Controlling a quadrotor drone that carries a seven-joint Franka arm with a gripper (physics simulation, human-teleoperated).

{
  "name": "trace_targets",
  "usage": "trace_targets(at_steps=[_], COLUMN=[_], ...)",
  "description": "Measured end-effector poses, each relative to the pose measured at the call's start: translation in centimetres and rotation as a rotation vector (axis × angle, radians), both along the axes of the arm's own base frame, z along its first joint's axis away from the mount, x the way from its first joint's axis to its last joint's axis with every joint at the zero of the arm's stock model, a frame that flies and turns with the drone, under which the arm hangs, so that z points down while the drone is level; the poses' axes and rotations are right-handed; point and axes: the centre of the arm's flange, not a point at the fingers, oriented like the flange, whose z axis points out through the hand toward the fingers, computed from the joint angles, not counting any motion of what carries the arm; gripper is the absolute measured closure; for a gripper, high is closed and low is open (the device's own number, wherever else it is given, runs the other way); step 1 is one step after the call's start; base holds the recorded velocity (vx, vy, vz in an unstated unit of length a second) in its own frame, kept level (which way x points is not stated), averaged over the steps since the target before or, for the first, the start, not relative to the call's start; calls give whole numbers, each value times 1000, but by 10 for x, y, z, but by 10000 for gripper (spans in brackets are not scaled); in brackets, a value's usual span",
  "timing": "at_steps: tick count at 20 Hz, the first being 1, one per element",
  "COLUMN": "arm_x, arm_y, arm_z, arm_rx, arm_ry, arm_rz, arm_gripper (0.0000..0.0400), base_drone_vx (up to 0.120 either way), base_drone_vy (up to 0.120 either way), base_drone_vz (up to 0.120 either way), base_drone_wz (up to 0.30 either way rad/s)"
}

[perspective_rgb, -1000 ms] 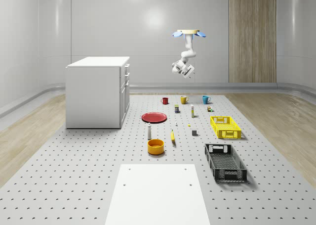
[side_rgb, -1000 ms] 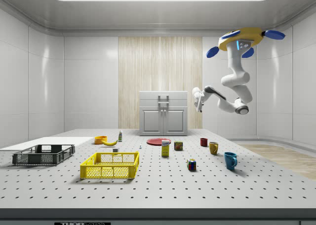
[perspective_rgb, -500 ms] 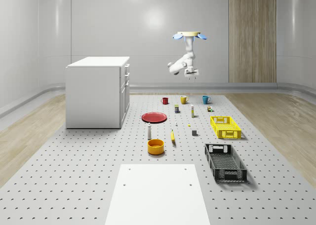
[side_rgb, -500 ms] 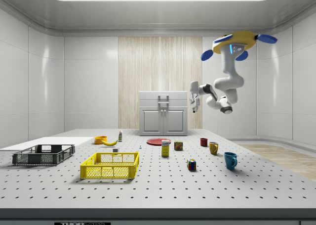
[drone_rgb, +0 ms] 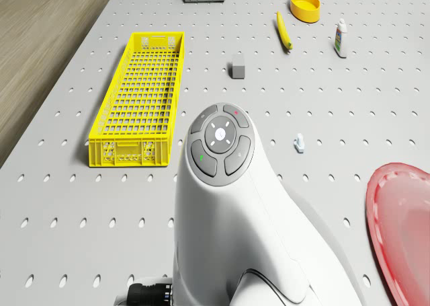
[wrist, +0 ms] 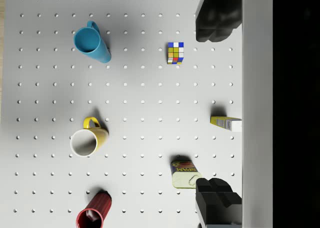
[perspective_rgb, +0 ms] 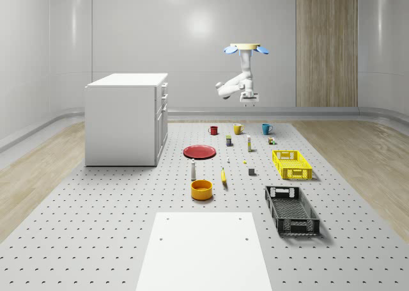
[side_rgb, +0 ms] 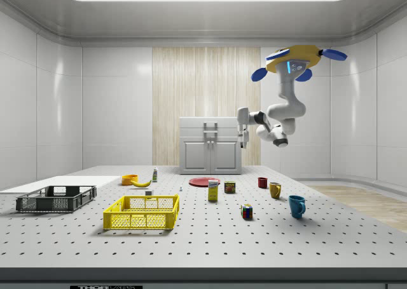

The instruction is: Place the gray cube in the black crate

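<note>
While upright, gray cube (drone_rgb: 238,69) sits square.

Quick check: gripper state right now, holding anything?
Gripper: jaws open, holding nothing, high above the mugs while the drone hovers.

Pegboard table (perspective_rgb: 96,227) seen from above, white cabinet (perspective_rgb: 126,118) at whole-scene view's left. Drone (perspective_rgb: 245,48) seen hovering high above table's far end, over row of three mugs: red (perspective_rgb: 213,130), yellow (perspective_rgb: 238,128), blue (perspective_rgb: 266,128). Arm bent beneath drone, gripper (perspective_rgb: 248,99) pointed down, well above mugs. Red plate (perspective_rgb: 200,151) placed mid-table. Gray cube (perspective_rgb: 252,171) set between banana (perspective_rgb: 223,176) and yellow crate (perspective_rgb: 291,164). Black crate (perspective_rgb: 291,210) located nearer camera, just in front of yellow crate. Orange bowl (perspective_rgb: 201,189) placed beside banana.
</note>
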Motion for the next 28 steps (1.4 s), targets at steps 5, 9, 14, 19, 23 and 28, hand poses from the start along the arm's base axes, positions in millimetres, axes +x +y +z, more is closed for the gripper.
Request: trace_targets(at_steps=[5,9,14,19,23,28], arm_x=[0,0,0,0,0,0], arm_y=[-1,-1,-2,-2,-2,-2], arm_z=[0,0,0,0,0,0], arm_rx=[-11,-15,-17,-18,-18,-18], arm_ry=[0,1,1,1,1,1], arm_rz=[0,0,0,0,0,0], arm_gripper=[0,0,0,0,0,0], base_drone_vx=[120,120,120,120,120,120], base_drone_vy=[0,-110,-96,0,0,0], base_drone_vz=[-120,-120,-96,0,0,0], base_drone_wz=[0,0,0,0,0,0])
